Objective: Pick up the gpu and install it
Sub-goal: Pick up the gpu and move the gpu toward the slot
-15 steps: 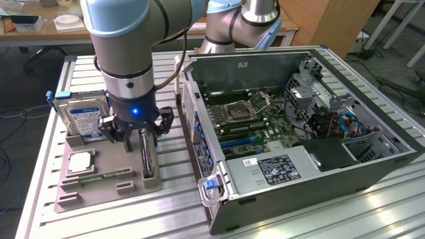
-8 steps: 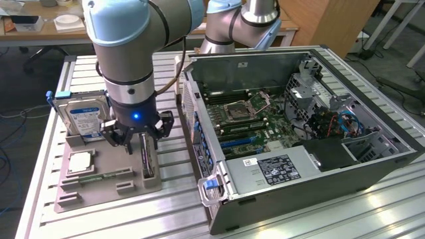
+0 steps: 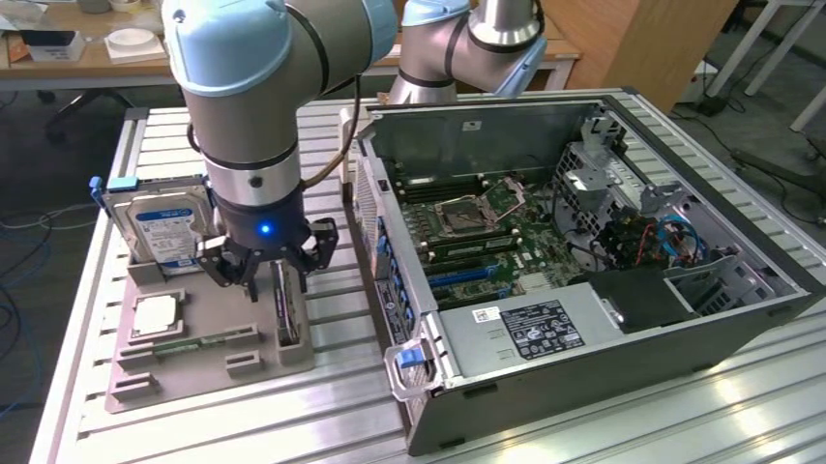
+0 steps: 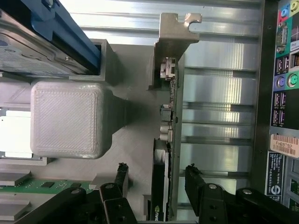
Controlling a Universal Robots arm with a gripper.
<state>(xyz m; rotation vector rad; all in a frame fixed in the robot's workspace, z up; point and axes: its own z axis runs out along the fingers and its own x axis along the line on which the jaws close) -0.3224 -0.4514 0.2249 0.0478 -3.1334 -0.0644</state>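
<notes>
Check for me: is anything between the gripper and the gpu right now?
Nothing visible. The open gripper straddles the gpu, which stands on edge in the grey holder, one finger on each side with a bare gap to the card. The hard drive stands apart in its own slot.

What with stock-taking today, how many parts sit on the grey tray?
4: hard drive upright at far end, CPU and memory stick nearer, gpu on edge beneath the gripper. Arm may hide more.

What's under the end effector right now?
Thin black gpu card with pale metal end strip, on edge in the grey plastic tray, between open fingers. Its lower edge is hidden.
</notes>
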